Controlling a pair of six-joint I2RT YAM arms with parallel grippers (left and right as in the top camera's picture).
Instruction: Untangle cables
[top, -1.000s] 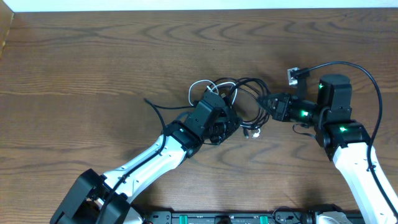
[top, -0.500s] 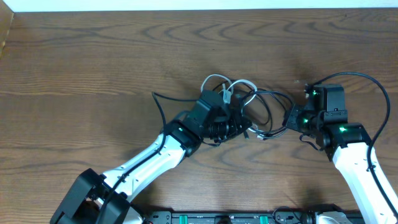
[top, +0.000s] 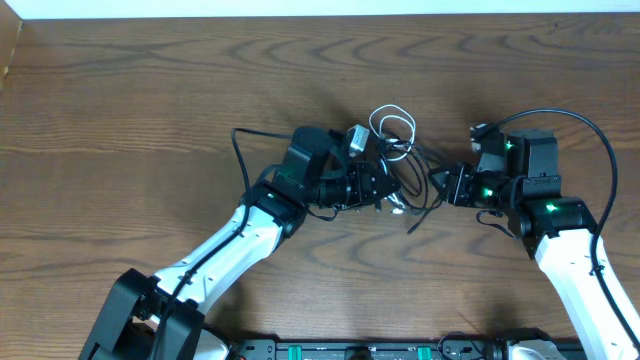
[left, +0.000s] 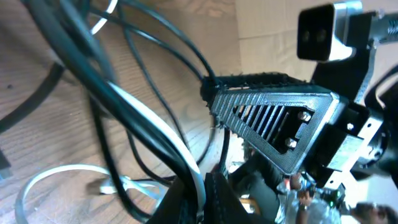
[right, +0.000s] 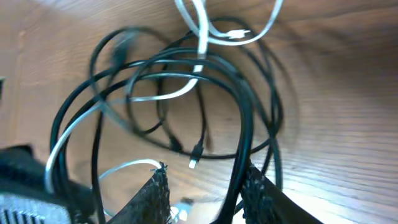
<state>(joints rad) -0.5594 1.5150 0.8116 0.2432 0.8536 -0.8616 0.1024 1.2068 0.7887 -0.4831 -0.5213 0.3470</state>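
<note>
Above the middle of the wooden surface (top: 150, 100), between the two arms: the cables (top: 405, 170), knotted in one loose heap. Made up of a white cable (top: 392, 124), looped at the far side of the heap, and black cable (top: 425, 200) coiled through and under it, with one black end trailing toward the near edge.

Held from the left by the left pincer (top: 388, 192), clenched on the cables. Seen from the left wrist: black and white strands drawn together and running taut down into the closed tips at the bottom of the frame, with more white cable hanging in a loop above the wood to the left.

Just beside the heap on the right, the right pincer (top: 438, 184), released, jaws standing apart and pointed at the tangle. Seen from the right wrist: several wide black loops overlapping in the air above the wood, the white cable crossing them at the top, and a small plug (right: 194, 163) hanging free near the middle. One black strand passing down through the gap between the fingers (right: 155, 196), close against the right-hand one; cannot tell whether touching it. Not pinched.

Near each other across the knot, both pincers, with the ribbed finger (left: 273, 121) of the right one filling much of the left wrist view.
</note>
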